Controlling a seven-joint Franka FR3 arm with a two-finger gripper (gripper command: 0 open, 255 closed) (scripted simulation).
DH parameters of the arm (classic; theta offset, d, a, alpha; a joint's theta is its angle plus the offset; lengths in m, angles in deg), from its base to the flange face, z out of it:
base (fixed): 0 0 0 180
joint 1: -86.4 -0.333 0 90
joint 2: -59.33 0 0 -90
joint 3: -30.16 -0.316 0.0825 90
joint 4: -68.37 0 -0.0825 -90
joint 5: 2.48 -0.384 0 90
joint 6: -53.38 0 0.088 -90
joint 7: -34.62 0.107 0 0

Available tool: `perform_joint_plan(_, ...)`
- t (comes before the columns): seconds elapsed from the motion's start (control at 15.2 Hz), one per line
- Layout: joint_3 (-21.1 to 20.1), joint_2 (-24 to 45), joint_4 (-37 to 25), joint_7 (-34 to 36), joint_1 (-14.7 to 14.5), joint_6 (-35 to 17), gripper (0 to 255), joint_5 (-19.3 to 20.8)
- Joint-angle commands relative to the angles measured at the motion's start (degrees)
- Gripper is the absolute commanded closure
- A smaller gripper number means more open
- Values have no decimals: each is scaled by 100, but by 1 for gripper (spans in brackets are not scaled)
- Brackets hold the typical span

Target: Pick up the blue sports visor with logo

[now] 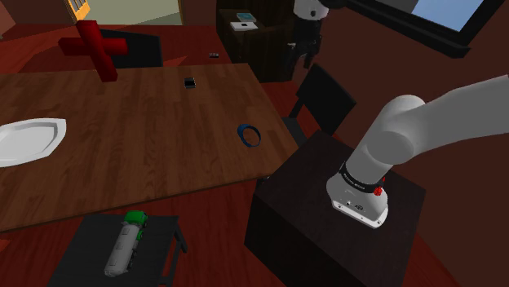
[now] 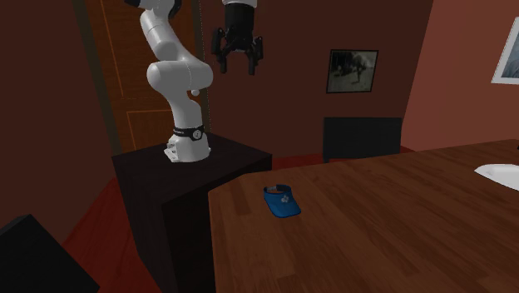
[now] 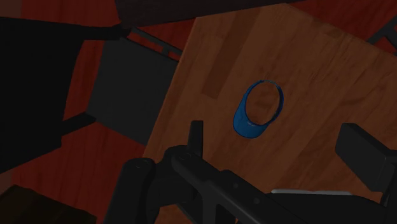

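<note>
- Two black fingers (image 3: 196, 135) of your gripper (image 2: 239, 60) stand spread apart, and nothing is clasped between them.
- Your target, the blue visor (image 3: 257, 109), lies flat on the wooden table (image 2: 374, 225), open side up.
- From the wrist view, you see the visor ahead of the hand, roughly in line with the gap between the fingers. It is well apart from both of them.
- In the second exterior view, your gripper hangs high up, fingers pointing down, above the top of the dark stand (image 2: 191, 179). The visor sits well below it and toward that view's right, near the table corner beside the stand.
- In the shoulder view, you find the visor close to the table edge nearest the stand, near a dark chair (image 1: 324, 98).
- Farther along the table lie a white plate (image 1: 31, 139) and a small dark object (image 1: 190, 82), both well apart from the visor.
</note>
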Motion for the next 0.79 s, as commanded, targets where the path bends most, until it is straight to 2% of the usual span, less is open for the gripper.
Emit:
perform_joint_plan(0.0, -61, 154, 278, 134, -29, -445, 0, -54)
perform_joint_plan(0.4, -223, 1057, 713, 486, -98, -1786, 0, -164)
perform_joint_plan(0.73, -369, 2078, 823, 788, -135, -2924, 0, -206)
